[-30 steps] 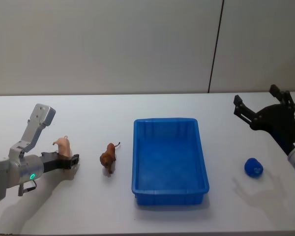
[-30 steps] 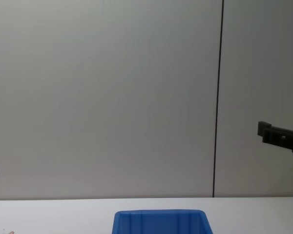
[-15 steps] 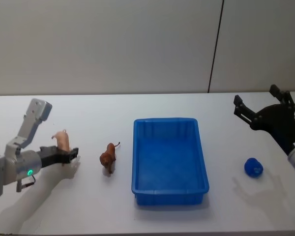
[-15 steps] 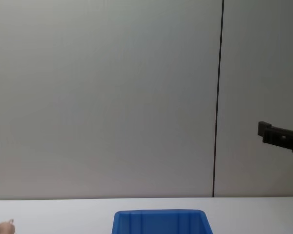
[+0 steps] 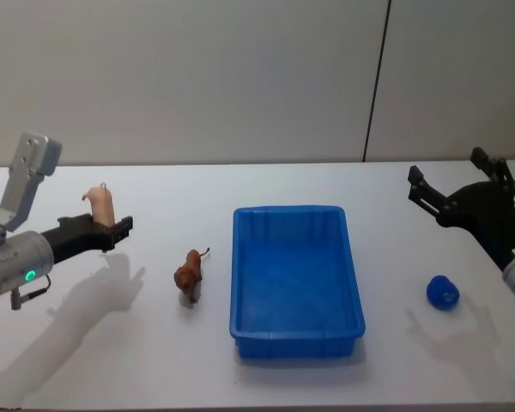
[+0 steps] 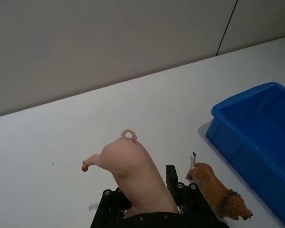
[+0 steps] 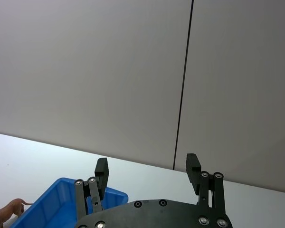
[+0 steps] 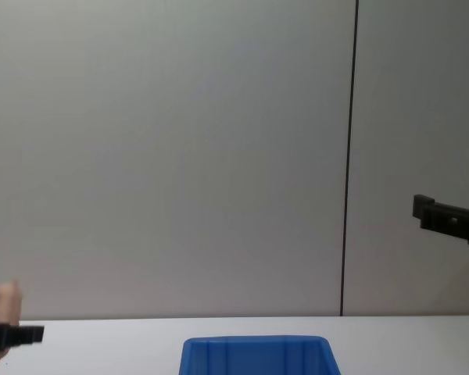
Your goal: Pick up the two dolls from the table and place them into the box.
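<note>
Gripping a smooth, rounded, peach-pink pig doll [image 5: 100, 204], the left gripper [image 5: 113, 228] hangs over the left part of the table [image 5: 154, 360], its black fingers clamped on the pig's lower body. Its shadow falls on the white top below. The left wrist view adds details that are too small from the head: a thin curled tail and a small pointed leg sticking out sideways. The second doll, a brown lion [image 5: 189, 275] with a darker mane, is on the table just beside the left wall of the box [image 5: 237, 283] and apart from it; it seems to stand on its feet, though that is hard to make out.

The box is bright blue, glossy plastic, rectangular with a thick rounded rim, and lies in the middle of the table. Plain matte tabletop runs between the held pig and the box, broken only by the lion.

The right gripper [image 5: 446, 168] hovers over the right side, jaws spread wide apart and holding nothing. A small rounded blue object [image 5: 443, 292] lies on the table near it.

From the chest view the pig shows at the left edge, above table level.
</note>
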`<action>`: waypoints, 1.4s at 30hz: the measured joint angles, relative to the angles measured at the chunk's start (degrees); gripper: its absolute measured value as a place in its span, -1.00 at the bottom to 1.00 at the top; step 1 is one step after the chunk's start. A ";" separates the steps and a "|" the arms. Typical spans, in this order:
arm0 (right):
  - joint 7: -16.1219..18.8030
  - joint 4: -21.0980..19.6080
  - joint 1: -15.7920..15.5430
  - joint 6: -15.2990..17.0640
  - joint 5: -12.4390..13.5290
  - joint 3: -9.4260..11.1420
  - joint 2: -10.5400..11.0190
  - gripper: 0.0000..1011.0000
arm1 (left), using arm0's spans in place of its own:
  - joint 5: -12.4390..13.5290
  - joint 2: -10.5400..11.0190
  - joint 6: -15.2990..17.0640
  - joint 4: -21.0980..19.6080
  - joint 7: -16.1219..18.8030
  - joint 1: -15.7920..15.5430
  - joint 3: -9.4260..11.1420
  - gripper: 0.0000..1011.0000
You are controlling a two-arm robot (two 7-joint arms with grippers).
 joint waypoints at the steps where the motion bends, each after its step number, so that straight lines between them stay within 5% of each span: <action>1: 0.00 0.00 0.00 0.00 0.00 0.00 0.00 0.98 | -0.21 0.18 0.03 -0.54 -0.48 0.17 -0.14 -0.15; 12: 0.00 0.00 0.00 0.00 0.00 0.00 0.00 0.98 | -2.37 1.56 1.20 -4.74 -7.53 1.42 -0.82 -0.15; 24: 0.00 0.00 0.00 0.00 0.00 0.00 0.00 0.98 | -2.62 0.57 1.80 -4.74 -16.80 0.66 1.18 -0.15; 32: 0.00 0.00 0.00 0.00 0.00 0.00 0.00 0.98 | -1.36 -1.72 1.26 -2.53 -22.21 -1.20 3.76 -0.15; 42: 0.00 0.00 0.00 0.00 0.00 0.00 0.00 0.98 | 0.51 -7.90 -1.64 4.27 -27.59 -6.23 8.83 -0.15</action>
